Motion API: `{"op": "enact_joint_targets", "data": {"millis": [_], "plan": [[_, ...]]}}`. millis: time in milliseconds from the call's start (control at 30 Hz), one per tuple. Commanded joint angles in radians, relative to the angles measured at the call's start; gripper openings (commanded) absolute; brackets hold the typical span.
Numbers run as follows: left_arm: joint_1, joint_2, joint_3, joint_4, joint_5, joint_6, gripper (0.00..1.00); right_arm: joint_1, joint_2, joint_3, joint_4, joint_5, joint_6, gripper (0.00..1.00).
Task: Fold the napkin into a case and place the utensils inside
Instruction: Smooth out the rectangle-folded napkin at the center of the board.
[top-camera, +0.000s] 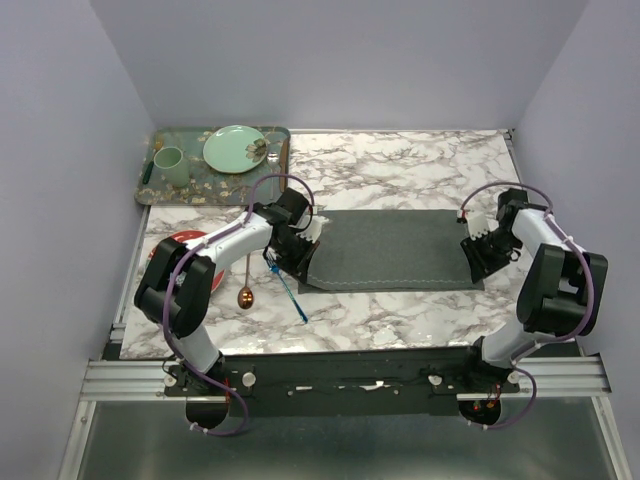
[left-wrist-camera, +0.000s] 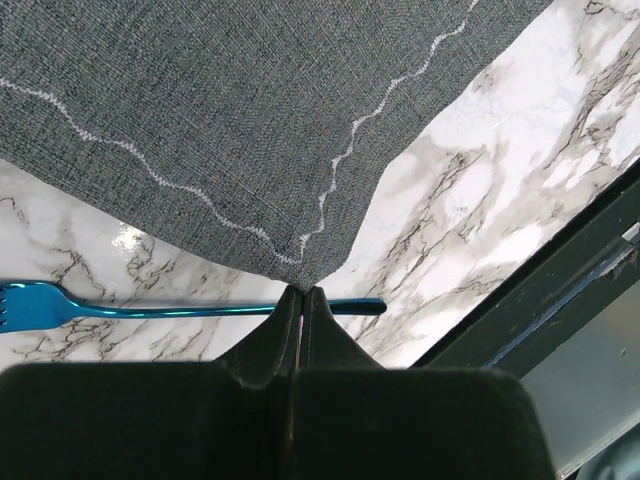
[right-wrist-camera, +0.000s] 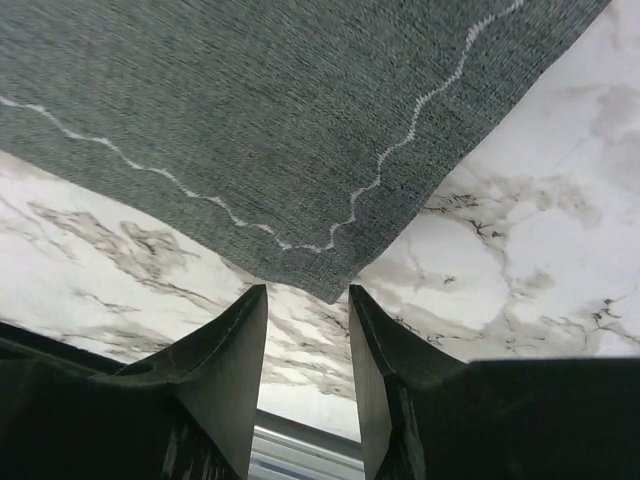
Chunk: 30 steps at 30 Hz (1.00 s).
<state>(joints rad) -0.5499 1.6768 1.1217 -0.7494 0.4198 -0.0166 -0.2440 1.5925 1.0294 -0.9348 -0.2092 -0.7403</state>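
napkin (top-camera: 400, 250): dark grey, spread mid-way across the marble table (top-camera: 400, 160). left gripper (left-wrist-camera: 303, 292): tips pinched together on the napkin's near-left corner. the pinch shows only in the left wrist view; the overhead view hides it. right gripper (right-wrist-camera: 307, 295): jaws parted, near-right corner just ahead of the tips, not between them. blue fork (top-camera: 290, 292): just left of the napkin. copper spoon (top-camera: 245, 285): left of the fork. overhead only: patterned tray (top-camera: 150, 185) far left, green plate (top-camera: 235, 148), cup (top-camera: 170, 165).
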Motion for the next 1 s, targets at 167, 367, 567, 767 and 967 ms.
{"op": "enact_joint_targets", "data": {"millis": [167,367,567,767,967], "plan": [[0.002,0.008,0.010,0.012,0.027,-0.005,0.00,0.000,0.104,0.003,0.097,0.125,0.099,0.45],[0.002,0.006,0.007,0.013,0.031,-0.008,0.00,-0.001,0.147,0.008,0.096,0.117,0.110,0.41],[0.002,-0.002,-0.005,0.018,0.031,-0.011,0.00,-0.001,0.121,0.017,0.064,0.106,0.113,0.31],[0.004,-0.005,-0.003,0.019,0.027,-0.011,0.00,-0.003,0.087,0.043,0.028,0.102,0.120,0.39],[0.002,-0.006,-0.010,0.027,0.028,-0.014,0.00,-0.003,0.087,0.055,0.011,0.100,0.121,0.33]]}}
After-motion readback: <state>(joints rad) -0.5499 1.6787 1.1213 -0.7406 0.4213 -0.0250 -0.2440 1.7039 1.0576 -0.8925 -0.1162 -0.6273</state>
